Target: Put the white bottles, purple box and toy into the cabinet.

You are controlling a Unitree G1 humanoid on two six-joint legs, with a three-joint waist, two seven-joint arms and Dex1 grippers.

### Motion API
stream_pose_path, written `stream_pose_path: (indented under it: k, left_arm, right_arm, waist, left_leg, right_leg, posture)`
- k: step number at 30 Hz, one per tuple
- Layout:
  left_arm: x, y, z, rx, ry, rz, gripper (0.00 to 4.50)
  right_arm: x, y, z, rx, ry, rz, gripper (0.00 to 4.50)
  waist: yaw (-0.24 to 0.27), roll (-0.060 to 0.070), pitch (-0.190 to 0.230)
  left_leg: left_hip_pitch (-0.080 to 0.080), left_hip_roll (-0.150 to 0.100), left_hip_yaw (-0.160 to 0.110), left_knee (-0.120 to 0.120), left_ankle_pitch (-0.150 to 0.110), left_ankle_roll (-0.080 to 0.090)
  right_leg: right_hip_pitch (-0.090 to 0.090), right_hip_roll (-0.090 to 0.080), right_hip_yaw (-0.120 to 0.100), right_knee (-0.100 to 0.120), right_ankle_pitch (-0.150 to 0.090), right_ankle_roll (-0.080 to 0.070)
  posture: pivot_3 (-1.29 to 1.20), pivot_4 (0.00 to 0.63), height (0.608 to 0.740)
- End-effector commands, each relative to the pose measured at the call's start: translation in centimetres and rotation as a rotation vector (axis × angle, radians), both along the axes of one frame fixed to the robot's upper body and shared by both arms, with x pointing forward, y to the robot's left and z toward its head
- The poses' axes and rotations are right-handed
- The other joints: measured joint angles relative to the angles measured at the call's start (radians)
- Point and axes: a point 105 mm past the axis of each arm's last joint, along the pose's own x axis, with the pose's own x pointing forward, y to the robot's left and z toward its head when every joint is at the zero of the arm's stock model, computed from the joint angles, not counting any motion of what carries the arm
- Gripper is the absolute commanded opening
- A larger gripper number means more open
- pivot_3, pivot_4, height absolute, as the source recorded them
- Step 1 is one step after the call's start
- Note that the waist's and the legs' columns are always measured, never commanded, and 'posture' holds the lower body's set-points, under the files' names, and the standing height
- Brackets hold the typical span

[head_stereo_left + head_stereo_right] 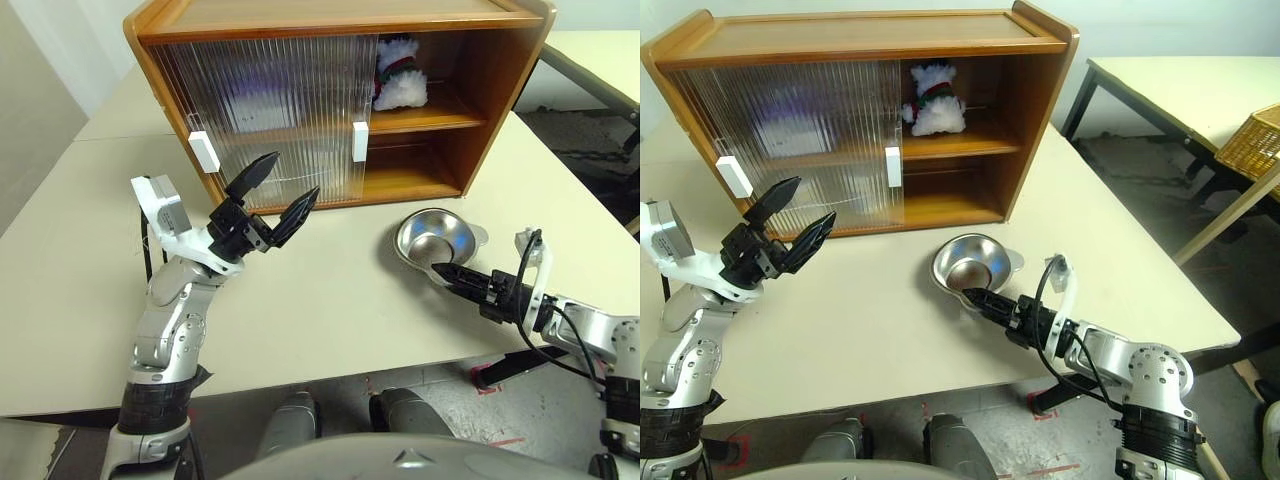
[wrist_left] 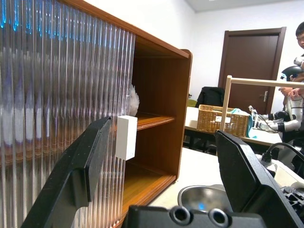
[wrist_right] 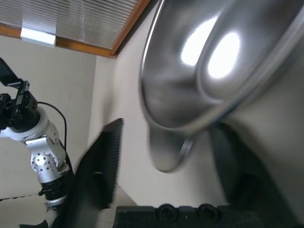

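The wooden cabinet [image 1: 340, 20] stands at the back of the table, its ribbed sliding doors [image 1: 270, 120] covering the left part and the right part left uncovered. On the uncovered upper shelf sits the toy [image 1: 400, 78], a white plush with a red-and-green scarf. A faint purplish blur shows through the door; I cannot tell whether it is the purple box. The white bottles are hidden. My left gripper [image 1: 290, 178] hangs open and empty in front of the doors, near a white handle [image 2: 126, 137]. My right gripper [image 3: 168, 130] is low on the table, its fingers apart on either side of the shiny metal bowl's [image 1: 435, 238] small lip.
The table's front edge runs just below both arms, and its right corner lies beyond the bowl. A second table with a wicker basket [image 1: 1250, 140] stands to the right. A person [image 2: 297, 71] stands by that table.
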Motion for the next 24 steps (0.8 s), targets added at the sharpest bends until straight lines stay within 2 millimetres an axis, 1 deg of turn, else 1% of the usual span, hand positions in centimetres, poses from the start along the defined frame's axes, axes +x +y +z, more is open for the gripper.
stream_pose_path:
  k: [1,6,10,15,18,22,24]
  left_arm:
    - [-0.2,0.1,0.3,0.014,-0.009,0.004,4.50]
    - [-0.1,0.1,0.3,0.014,-0.009,0.001,4.50]
    - [0.0,0.1,0.3,0.013,-0.009,0.000,4.50]
    - [0.0,0.1,0.3,0.015,-0.012,0.001,4.50]
    - [0.0,0.1,0.3,0.018,-0.012,0.000,4.50]
    - [0.0,0.0,0.4,0.022,-0.016,0.000,4.50]
    - [0.0,0.1,0.4,0.025,-0.018,0.005,4.50]
  right_arm:
    - [0.4,-0.1,0.0,-0.015,-0.011,-0.012,1.95]
    - [1.0,-0.5,0.5,-0.016,-0.038,-0.028,0.02]
    - [1.5,-0.6,1.2,0.001,-0.064,-0.038,0.02]
    - [2.9,-0.1,3.3,0.082,-0.123,-0.051,0.02]
    - [4.0,0.3,4.6,0.159,-0.146,-0.076,0.02]
    - [6.4,0.3,6.7,0.315,-0.166,-0.158,0.02]
    - [7.5,0.3,7.3,0.384,-0.154,-0.191,0.02]
  waist:
    - [0.000,0.000,0.000]
    - [0.000,0.000,0.000]
    - [0.000,0.000,0.000]
    - [0.000,0.000,0.000]
    - [-0.002,0.000,0.000]
    - [-0.001,0.001,-0.001]
    - [-0.001,0.001,-0.001]
  left_leg:
    - [0.000,0.000,0.000,0.000,0.000,0.000]
    - [0.000,0.000,0.000,0.000,0.000,0.000]
    - [0.000,0.000,0.000,0.001,0.000,0.000]
    - [0.000,0.000,0.000,0.001,0.000,0.000]
    - [0.001,0.000,0.000,0.001,0.000,0.001]
    - [0.001,0.001,0.000,0.001,0.001,0.002]
    - [0.001,0.001,0.000,0.001,0.001,0.002]
  right_leg:
    - [0.000,0.000,0.000,0.000,0.000,0.000]
    - [0.000,0.000,0.000,0.000,0.001,0.000]
    - [0.000,0.000,0.000,0.000,0.001,0.000]
    - [0.000,0.000,0.000,0.000,0.001,0.000]
    - [0.000,0.001,0.000,0.000,0.002,0.000]
    - [0.000,0.001,0.000,0.000,0.004,0.002]
    - [0.000,0.001,0.000,0.001,0.005,0.001]
  posture:
    - [-0.10,0.069,0.740]
    - [-0.10,0.068,0.740]
    - [-0.10,0.067,0.740]
    - [-0.10,0.064,0.740]
    - [-0.10,0.063,0.740]
    - [-0.09,0.061,0.740]
    - [-0.09,0.060,0.740]
